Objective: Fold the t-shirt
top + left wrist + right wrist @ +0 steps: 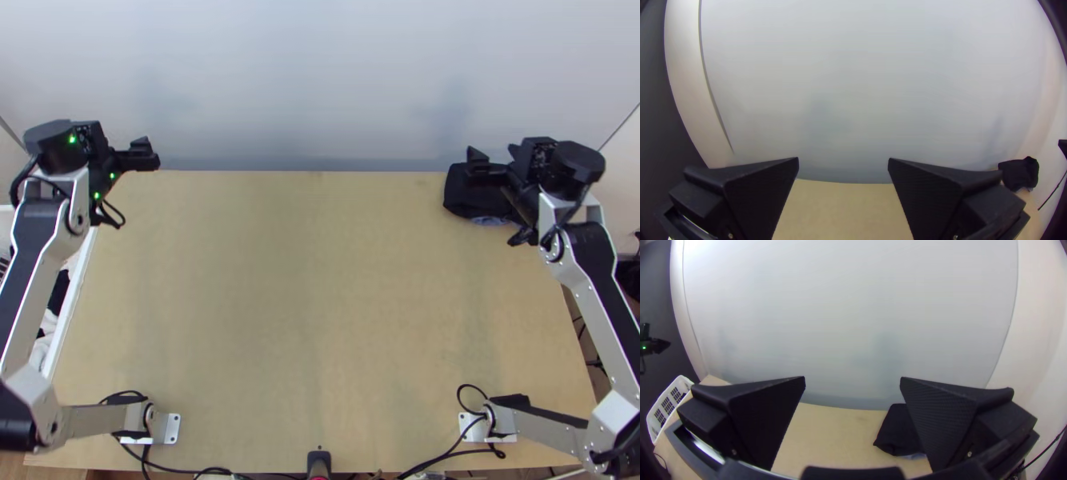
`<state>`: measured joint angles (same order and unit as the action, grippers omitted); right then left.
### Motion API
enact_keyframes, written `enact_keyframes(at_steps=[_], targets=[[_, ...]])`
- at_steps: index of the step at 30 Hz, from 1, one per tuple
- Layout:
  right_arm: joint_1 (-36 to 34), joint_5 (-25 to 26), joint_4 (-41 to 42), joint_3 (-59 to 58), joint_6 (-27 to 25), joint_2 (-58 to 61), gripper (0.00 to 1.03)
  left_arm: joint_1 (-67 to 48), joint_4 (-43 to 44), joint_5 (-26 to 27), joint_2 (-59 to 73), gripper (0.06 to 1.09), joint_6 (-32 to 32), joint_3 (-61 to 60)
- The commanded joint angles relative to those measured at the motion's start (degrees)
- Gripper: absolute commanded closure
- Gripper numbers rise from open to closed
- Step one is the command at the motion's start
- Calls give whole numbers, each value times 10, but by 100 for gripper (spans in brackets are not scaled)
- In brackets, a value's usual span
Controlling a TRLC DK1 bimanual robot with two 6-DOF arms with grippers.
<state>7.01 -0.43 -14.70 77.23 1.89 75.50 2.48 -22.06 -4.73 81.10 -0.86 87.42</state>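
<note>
Near the black cloth [462, 196] gapes the right claw [495, 156]; well apart from it, the left claw [126, 156] too. Right wrist view shows a slotted basket [680, 383].

Top cam high over table [320, 304], steep down; L/R wrist cams lower, facing wall [862, 80], both w/ far edge [840, 410]
</note>
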Motion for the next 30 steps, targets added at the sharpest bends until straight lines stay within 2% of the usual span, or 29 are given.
enact_keyframes(at_steps=[1,11,19,24,30], targets=[[41,2,-2,22,6,40,4,31,-36,-7,56,11,-3,44],[143,32,0,27,10,110,4,181,-33,-1,71,11,27,-8],[185,39,-5,41,3,135,4,327,61,2,166,11,81,-75],[191,40,-28,42,2,130,4,387,97,3,263,11,99,-43],[192,42,-38,15,-7,108,4,427,86,3,365,11,107,44]])
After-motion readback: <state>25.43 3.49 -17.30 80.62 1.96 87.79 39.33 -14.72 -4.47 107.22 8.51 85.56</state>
